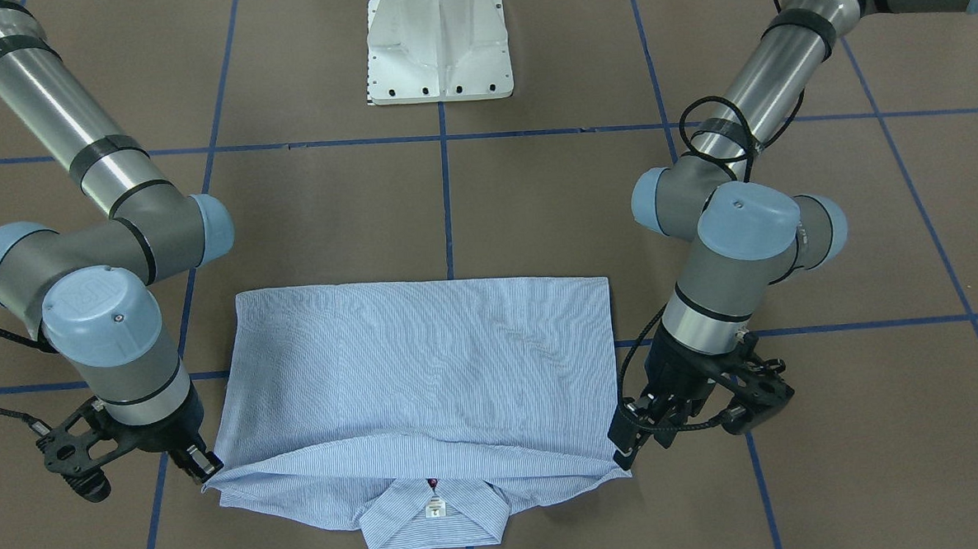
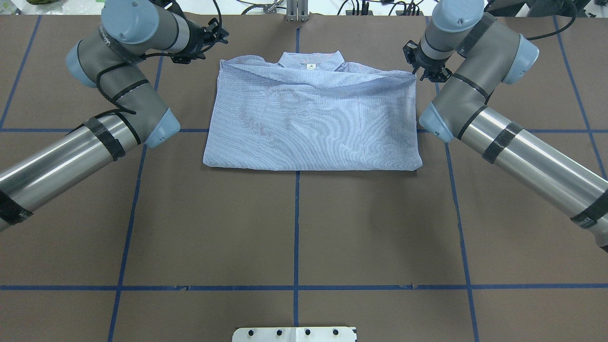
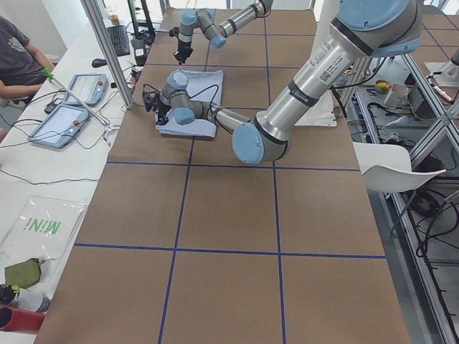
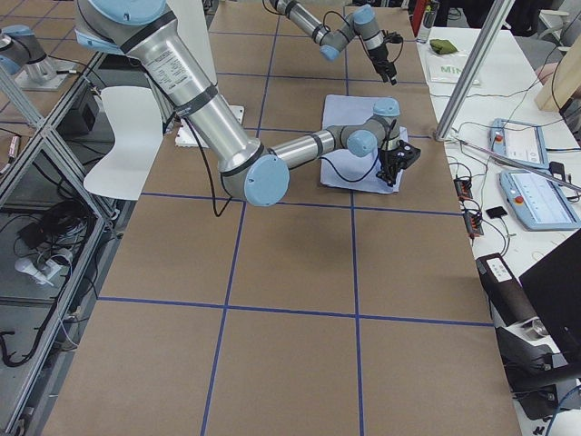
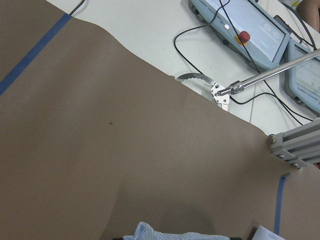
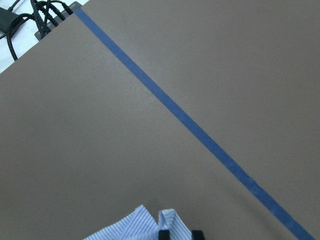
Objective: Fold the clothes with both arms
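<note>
While the left gripper (image 1: 625,450) is partly open near one corner of the folded-over hem (image 1: 414,455) and the right gripper is at the other, jaws nearly closed, the shirt (image 1: 419,368) is lying doubled on the table (image 1: 535,206), on the side away from the robot's base, its collar (image 1: 433,516) peeking out beyond the hem. Laying such a fold well is, I judge, calling for lowering both corners together, keeping the sagging edge taut and level, then letting go at once. Brown paper crossed by blue tape lines (image 1: 446,194) is covering the table. Beside it a white bench (image 3: 43,179) is carrying control pendants (image 5: 240,22), and a person (image 3: 18,57) is sitting there.
</note>
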